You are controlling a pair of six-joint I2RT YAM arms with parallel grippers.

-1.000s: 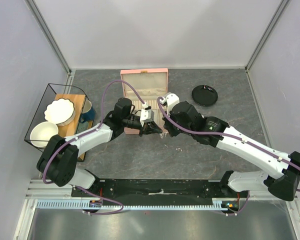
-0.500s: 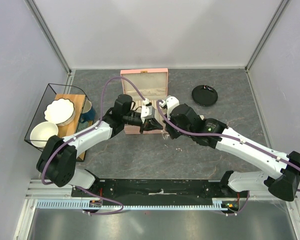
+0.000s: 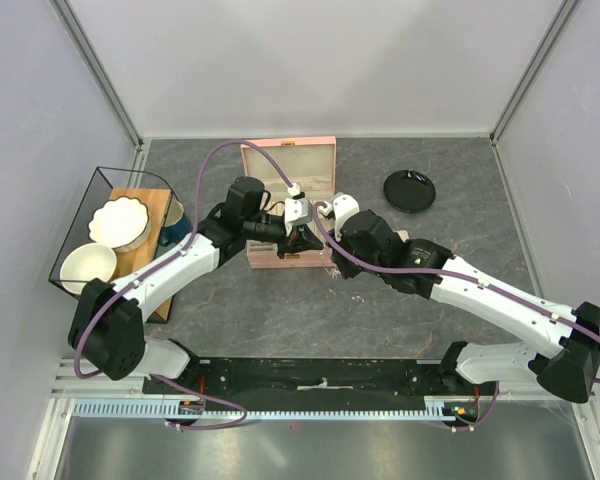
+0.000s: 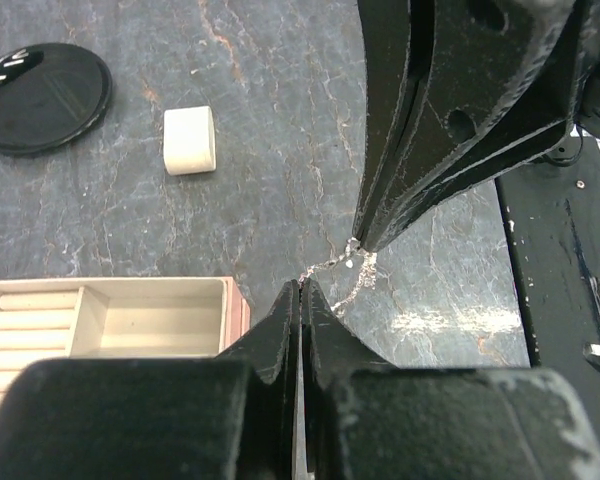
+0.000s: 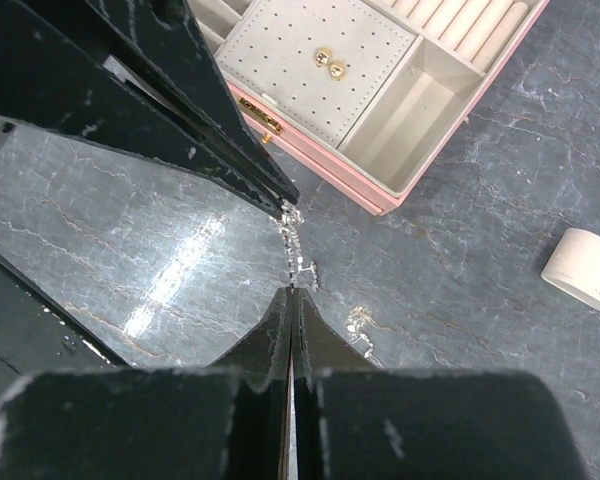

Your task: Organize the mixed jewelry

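Observation:
A thin silvery chain of the mixed jewelry is stretched between both grippers well above the dark table, in front of the open pink box. My left gripper is shut on one end of the chain. My right gripper is shut on the other end. The two tips nearly meet, right of the box's front corner in the top view. Another small silvery piece lies on the table beside them. Two gold studs sit on the box's dotted pad.
A small beige pad and a round black disc lie right of the box. The box lid stands open at the back. A wire rack with white bowls and a wooden board stands at the left.
My left gripper has risen a little and shifted slightly back, toward the box front. The right gripper has stayed close against it. The chain stays held between them.

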